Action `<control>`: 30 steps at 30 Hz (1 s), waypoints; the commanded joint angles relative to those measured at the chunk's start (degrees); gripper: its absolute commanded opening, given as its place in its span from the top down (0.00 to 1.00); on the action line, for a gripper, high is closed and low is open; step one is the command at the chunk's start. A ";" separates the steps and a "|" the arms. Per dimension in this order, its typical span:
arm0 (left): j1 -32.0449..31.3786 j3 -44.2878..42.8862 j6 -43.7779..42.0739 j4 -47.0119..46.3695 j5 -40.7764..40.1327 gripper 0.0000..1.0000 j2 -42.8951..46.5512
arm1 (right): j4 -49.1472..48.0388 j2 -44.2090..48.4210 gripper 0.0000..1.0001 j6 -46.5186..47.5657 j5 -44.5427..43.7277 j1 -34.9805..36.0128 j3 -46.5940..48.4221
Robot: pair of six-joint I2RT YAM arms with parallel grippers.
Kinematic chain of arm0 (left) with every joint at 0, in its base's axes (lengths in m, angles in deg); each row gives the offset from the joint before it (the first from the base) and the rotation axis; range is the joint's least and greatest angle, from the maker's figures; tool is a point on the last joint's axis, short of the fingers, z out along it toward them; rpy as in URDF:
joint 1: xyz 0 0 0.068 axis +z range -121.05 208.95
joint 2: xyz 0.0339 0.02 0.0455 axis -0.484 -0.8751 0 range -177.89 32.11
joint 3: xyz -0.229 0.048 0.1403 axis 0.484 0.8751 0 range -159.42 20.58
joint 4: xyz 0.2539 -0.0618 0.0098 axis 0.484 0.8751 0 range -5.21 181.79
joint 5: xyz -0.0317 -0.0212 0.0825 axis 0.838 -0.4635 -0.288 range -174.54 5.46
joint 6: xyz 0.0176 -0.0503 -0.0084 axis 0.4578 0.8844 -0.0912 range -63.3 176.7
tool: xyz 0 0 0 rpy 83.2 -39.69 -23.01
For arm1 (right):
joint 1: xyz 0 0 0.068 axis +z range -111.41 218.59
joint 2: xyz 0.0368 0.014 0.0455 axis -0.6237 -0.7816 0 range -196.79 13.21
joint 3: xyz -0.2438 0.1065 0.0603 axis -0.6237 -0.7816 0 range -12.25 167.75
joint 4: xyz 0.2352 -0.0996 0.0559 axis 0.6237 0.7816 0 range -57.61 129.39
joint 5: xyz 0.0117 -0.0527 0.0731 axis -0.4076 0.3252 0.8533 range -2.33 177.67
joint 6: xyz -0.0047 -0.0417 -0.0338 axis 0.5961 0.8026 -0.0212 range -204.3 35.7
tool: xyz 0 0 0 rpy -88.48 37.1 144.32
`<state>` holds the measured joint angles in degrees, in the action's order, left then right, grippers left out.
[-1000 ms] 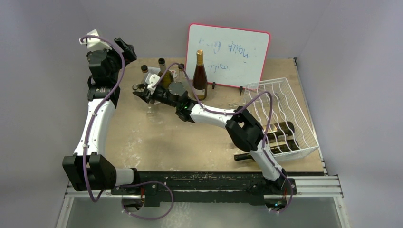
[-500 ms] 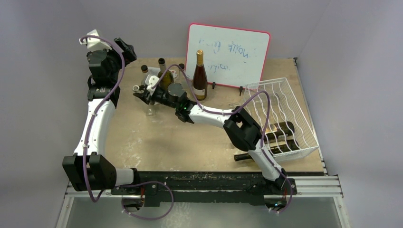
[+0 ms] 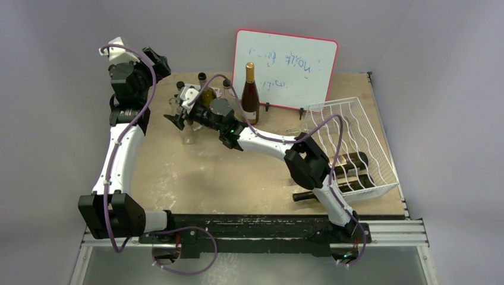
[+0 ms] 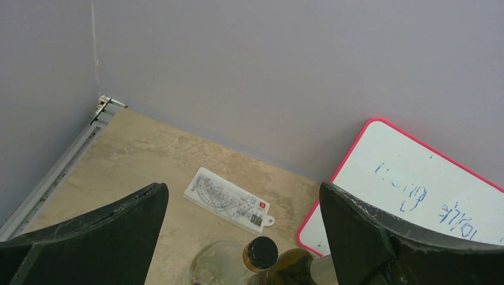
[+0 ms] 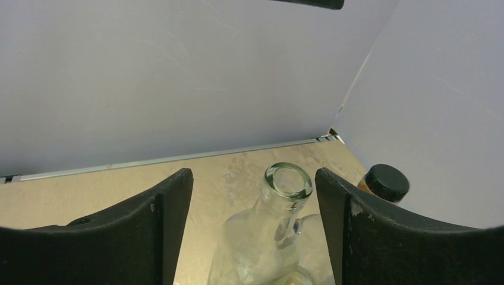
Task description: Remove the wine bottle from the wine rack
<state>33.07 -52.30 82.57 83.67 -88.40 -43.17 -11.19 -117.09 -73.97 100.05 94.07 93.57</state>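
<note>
The white wire wine rack (image 3: 362, 127) stands at the table's right, with two dark bottles (image 3: 352, 160) lying in its cradles. My right gripper (image 3: 178, 116) reaches to the far left and is open. A clear glass wine bottle (image 5: 276, 225) stands upright on the table, its neck between the open fingers (image 5: 169, 202), touching neither. From above the same bottle (image 3: 189, 135) shows just below the gripper. My left gripper (image 4: 242, 189) is raised at the far left corner, open and empty.
Several capped bottles (image 3: 205, 89) stand behind the right gripper, and a tall gold-topped bottle (image 3: 250, 95) stands before the red-framed whiteboard (image 3: 285, 68). A clear ruler (image 4: 229, 199) lies near the back wall. The neck of one of the two dark bottles pokes out by the rack's near corner.
My right gripper has opened and let go of the clear bottle, which now stands on its own. The gripper has shifted slightly toward the back. The left arm has not moved.
</note>
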 commanded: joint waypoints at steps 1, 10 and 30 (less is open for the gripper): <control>0.63 -2.63 -0.55 -2.32 0.23 0.02 1.82 | 0.43 8.72 0.21 2.07 -1.73 0.06 -0.34; 0.58 -2.65 0.81 -2.80 1.73 0.02 1.97 | 5.45 25.71 0.11 5.59 -3.50 0.13 -16.28; -1.35 -2.38 0.50 -2.95 1.17 0.02 2.05 | 52.96 68.90 0.04 22.25 -6.89 0.11 -41.40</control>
<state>32.61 -52.30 83.09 83.63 -87.32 -43.17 28.48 -53.71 -55.96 93.17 94.07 52.79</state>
